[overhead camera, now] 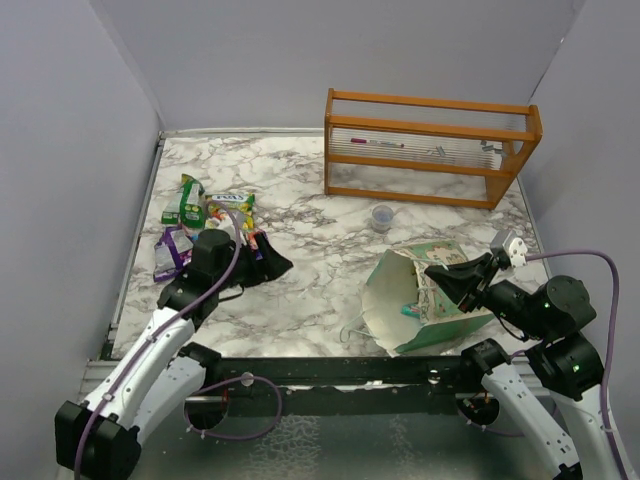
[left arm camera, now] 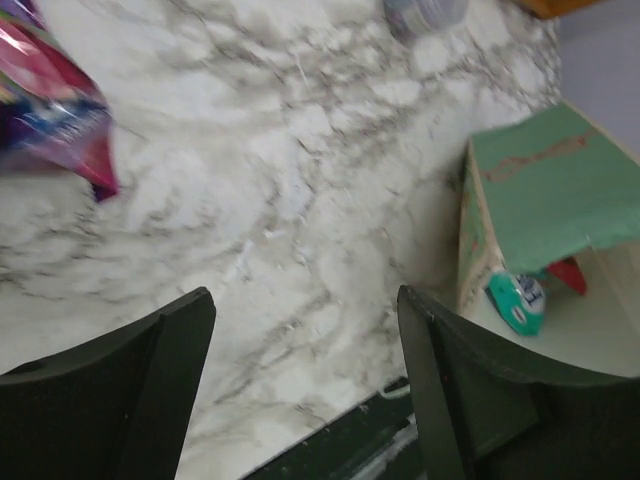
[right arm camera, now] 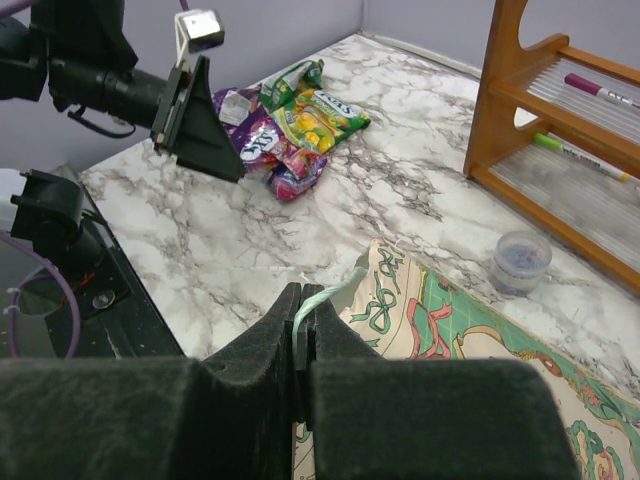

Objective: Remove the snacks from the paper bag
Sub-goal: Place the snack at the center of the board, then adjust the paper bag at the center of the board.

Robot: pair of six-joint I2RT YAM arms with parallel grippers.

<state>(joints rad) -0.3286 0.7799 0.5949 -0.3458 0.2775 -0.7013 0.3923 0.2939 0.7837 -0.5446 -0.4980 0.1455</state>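
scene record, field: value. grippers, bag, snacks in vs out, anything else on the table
left gripper: open, empty, beside snack pile
right gripper: shut on paper bag edge
paper bag: on its side, mouth toward the left arm
out of bag: snack pile, table's left; green, yellow, purple packets
in bag: teal packet; red item, partly hidden
other: clear cup, orange rack with pens

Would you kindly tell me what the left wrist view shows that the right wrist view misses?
Only the left wrist view: a teal packet inside the paper bag. Only the right wrist view: most of the orange rack, green and yellow packets, and the right gripper shut on the bag's rim. Both: the bag, clear cup, marble table and open left gripper.
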